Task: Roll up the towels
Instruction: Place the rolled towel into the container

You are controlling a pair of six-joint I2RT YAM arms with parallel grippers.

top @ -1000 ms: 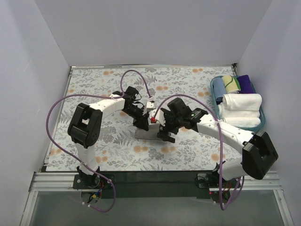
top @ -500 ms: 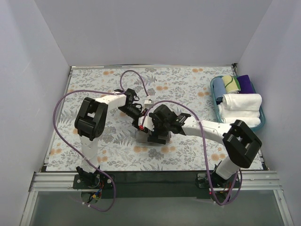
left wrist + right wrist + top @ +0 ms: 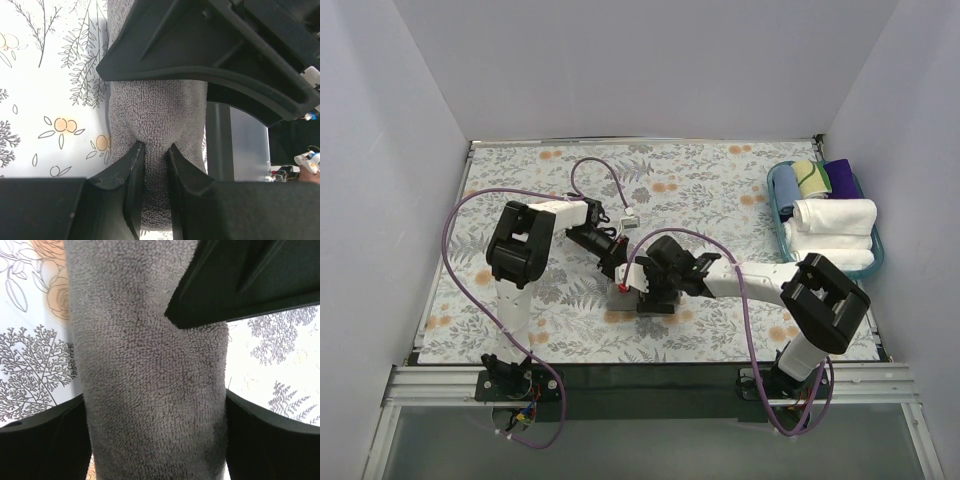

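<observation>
**Both end effectors on the grey towel, mid-table**

The grey-brown terry towel [image 3: 619, 293] lies on the floral-print table [image 3: 520, 190], about mid-table and toward the near edge. From above you see only a sliver of it; the end effectors hide the rest.

Your left end effector [image 3: 155, 148] comes in from the far-left and is clenched on a raised fold of the towel, with pile bulging beside the fingertips [image 3: 134, 165].

Your right end effector [image 3: 154, 405] reaches in from the right. Its jaws are spread wide and straddle the towel, one finger against each side. You can't tell whether it squeezes or only brackets.

In both wrist views the towel's long axis runs straight through between the fingers, so neither arm is nearer.

The towel looks thick, bunched into a narrow band, with nubby pile and no tight roll visible.

The teal tray [image 3: 776, 190] at far right holds rolled towels [image 3: 835, 215].
</observation>
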